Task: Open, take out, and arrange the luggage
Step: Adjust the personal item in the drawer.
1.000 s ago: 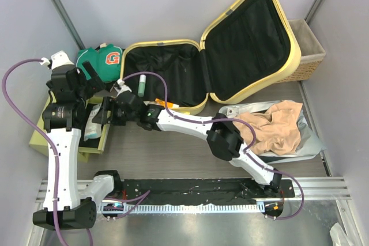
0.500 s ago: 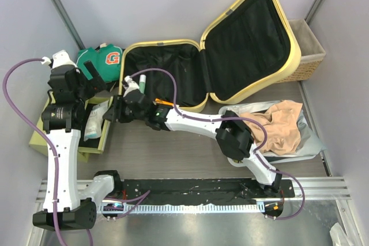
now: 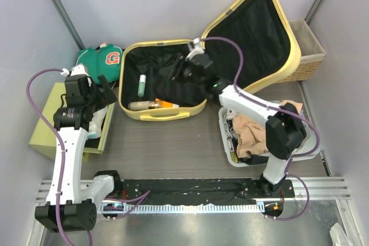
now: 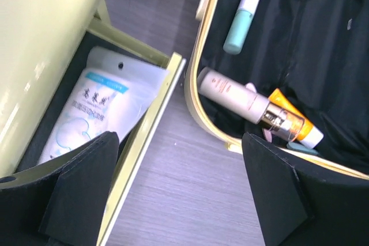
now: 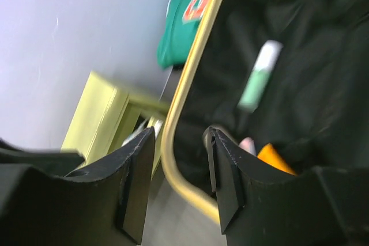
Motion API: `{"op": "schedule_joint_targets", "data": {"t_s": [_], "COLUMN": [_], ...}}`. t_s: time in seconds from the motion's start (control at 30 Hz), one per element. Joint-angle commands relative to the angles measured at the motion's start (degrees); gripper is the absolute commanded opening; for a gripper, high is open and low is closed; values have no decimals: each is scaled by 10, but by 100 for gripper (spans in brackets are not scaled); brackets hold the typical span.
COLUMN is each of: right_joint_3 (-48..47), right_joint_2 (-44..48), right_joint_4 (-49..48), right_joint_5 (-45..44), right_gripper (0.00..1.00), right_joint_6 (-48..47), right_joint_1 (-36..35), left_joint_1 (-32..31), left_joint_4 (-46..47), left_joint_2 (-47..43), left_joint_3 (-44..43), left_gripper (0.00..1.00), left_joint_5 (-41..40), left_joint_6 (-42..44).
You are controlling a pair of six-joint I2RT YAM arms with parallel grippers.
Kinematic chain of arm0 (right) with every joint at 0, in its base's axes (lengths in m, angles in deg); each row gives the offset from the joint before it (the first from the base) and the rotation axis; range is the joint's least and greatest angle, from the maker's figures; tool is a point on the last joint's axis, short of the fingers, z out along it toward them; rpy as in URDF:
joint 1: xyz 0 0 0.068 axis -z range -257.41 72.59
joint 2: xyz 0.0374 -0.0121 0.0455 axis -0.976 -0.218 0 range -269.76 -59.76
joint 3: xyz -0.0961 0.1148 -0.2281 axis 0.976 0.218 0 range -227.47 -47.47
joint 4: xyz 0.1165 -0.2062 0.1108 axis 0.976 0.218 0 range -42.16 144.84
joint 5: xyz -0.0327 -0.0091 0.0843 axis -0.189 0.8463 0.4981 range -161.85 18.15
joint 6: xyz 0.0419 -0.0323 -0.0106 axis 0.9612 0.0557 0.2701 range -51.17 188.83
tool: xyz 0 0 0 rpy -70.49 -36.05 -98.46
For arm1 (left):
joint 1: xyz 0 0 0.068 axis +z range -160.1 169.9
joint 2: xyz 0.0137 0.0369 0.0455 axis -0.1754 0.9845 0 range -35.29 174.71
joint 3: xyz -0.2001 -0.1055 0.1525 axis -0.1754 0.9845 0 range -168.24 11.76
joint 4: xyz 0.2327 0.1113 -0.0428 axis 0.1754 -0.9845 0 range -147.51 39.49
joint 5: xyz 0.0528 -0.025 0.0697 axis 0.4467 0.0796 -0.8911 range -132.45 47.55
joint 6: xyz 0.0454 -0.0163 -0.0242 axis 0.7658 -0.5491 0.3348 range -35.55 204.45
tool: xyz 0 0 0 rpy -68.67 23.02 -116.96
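Luggage, a large pale yellow hard-shell suitcase with black fabric lining, lies open at the far middle of the grey wood-grain table, with its lid leaning up at the far right. Opening is done, and unpacking looks well under way. A green garment with an orange letter lies just left of the shell. A white printed sachet sits in the open drawer of the yellow-green box at the left. A beige cloth is heaped in a pale tray at the near right. Three things are left to take out, as I judge it: a mint-green tube, a cream bottle with a gold collar and an orange tube, all in the shell's left part.

The left gripper hangs above the gap between drawer and shell, its jaws spread wide with nothing between them. The right gripper is over the open shell, its jaws parted only narrowly and empty.

A second ago the right arm stretched across to the left, with its gripper by the drawer. It has since swung back to the far middle, over the lining. The left arm has drawn back a little toward the near side. The cream bottle, then mostly covered by the right arm, now shows plainly. The mint-green tube, sachet and garment lie where they did.
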Motion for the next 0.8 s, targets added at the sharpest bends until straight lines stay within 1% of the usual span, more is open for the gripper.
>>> {"op": "schedule_joint_targets", "data": {"t_s": [0.0, 0.1, 0.13, 0.17, 0.23, 0.27, 0.37, 0.4, 0.57, 0.63, 0.77], "right_joint_3": [-5, -9, -9, -8, -10, -10, -26, -34, -99, -115, -186], "right_joint_2": [56, 66, 67, 67, 65, 63, 50, 45, 0, -12, -44], "right_joint_4": [-7, 18, 25, 29, 45, 51, 89, 121, 171, 187, 238], "right_joint_5": [15, 7, 5, 5, 0, -3, -3, -2, 17, 25, 30], "right_gripper": [49, 49, 49, 49, 49, 49, 49, 49, 49, 49, 49], "right_joint_6": [-85, -95, -94, -93, -92, -93, -98, -99, -99, -99, -119], "right_joint_1": [74, 120, 149, 159, 184, 188, 198, 200, 200, 201, 201], "left_joint_1": [1, 1, 1, 1, 1, 1, 1, 1, 7, 7, 11], "left_joint_4": [23, 24, 24, 22, 14, 6, -29, -39, -122, -130, -145], "left_joint_2": [9, 20, 23, 24, 27, 28, 39, 45, 109, 117, 120], "left_joint_3": [29, 45, 51, 53, 53, 51, 46, 39, 23, 27, 35], "left_gripper": [91, 88, 86, 85, 84, 84, 83, 83, 82, 82, 82], "left_joint_5": [-6, -38, -51, -80, -104, -132, -164, -166, -179, -172, -156], "left_joint_6": [-22, -16, -12, -1, 14, 20, 22, 22, -14, -23, -35]}}
